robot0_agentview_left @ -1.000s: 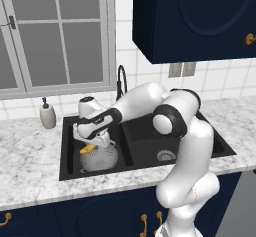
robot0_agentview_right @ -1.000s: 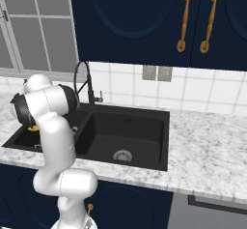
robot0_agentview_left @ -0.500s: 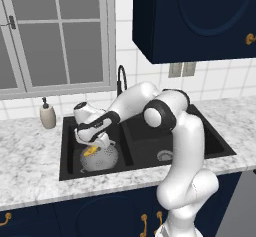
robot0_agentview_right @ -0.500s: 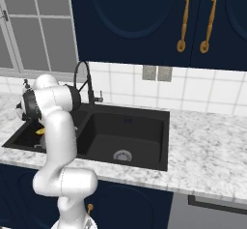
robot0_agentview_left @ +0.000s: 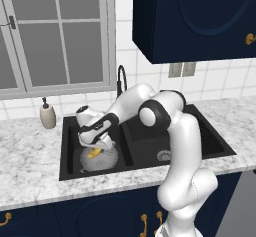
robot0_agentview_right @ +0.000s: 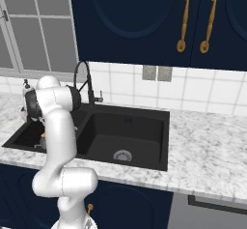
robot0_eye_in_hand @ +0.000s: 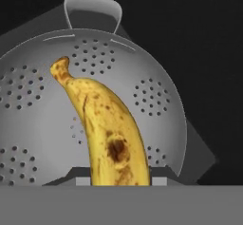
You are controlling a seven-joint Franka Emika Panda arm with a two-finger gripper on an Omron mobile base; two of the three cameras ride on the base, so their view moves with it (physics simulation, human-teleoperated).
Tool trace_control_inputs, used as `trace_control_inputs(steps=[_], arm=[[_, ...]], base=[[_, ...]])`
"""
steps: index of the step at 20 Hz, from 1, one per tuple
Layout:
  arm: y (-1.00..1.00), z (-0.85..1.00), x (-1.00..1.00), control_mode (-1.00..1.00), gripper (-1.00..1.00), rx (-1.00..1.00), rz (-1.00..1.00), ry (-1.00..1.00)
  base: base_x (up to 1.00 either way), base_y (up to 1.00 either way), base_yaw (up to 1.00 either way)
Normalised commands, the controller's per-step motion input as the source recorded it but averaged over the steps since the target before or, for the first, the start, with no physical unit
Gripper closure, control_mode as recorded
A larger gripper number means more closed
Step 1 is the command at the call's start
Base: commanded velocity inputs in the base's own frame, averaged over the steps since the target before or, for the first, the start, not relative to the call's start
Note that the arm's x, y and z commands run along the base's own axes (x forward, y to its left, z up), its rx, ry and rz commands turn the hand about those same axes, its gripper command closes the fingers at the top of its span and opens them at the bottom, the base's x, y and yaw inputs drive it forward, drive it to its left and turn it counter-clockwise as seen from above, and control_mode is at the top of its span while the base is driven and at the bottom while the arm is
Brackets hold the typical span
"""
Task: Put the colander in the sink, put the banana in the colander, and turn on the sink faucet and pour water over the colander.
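A beige soap bottle (robot0_agentview_left: 47, 116) stands on the marble table (robot0_agentview_left: 30, 171) left of the black sink (robot0_agentview_left: 70, 168), below the window (robot0_agentview_left: 55, 33), and the black gooseneck sink faucet (robot0_agentview_left: 120, 78) rises behind the divider between the two basins. In the left base view the arm reaches down into the left basin, and the tool (robot0_agentview_left: 95, 151) sits just over the silver colander (robot0_agentview_left: 107, 161), which rests on the basin floor. From the right base view the robot's own upper arm blocks most of that basin, though the empty right basin with its round drain (robot0_agentview_right: 122, 155) is plain to see there. The hand view looks straight into the colander's perforated bowl with one loop handle (robot0_eye_in_hand: 93, 10) at its far rim. The tool is closed on the banana (robot0_eye_in_hand: 107, 134), a yellow curve with brown speckles, a dark bruise and a brownish tip, held inside the colander's rim.
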Motion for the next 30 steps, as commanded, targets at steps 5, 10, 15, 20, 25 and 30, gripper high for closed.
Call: trace_control_inputs(steps=[5,10,15,20,25,30], arm=[[-0.14,-0.27,0.0,-1.0,1.0,0.0,0.0,0.0],[-0.14,-0.25,0.0,-1.0,1.0,0.0,0.0,0.0],[-0.09,-0.23,0.02,-1.0,1.0,0.0,0.0,0.0],[-0.01,-0.15,0.01,-1.0,1.0,0.0,0.0,-0.01],[0.0,-0.04,0.03,-1.0,-1.0,0.0,0.0,-0.01],[-0.05,0.0,0.0,-1.0,-1.0,0.0,0.0,0.0]], base=[[0.0,0.0,0.0],[0.0,0.0,0.0],[0.0,0.0,0.0],[0.0,0.0,0.0],[0.0,0.0,0.0],[0.0,0.0,0.0]])
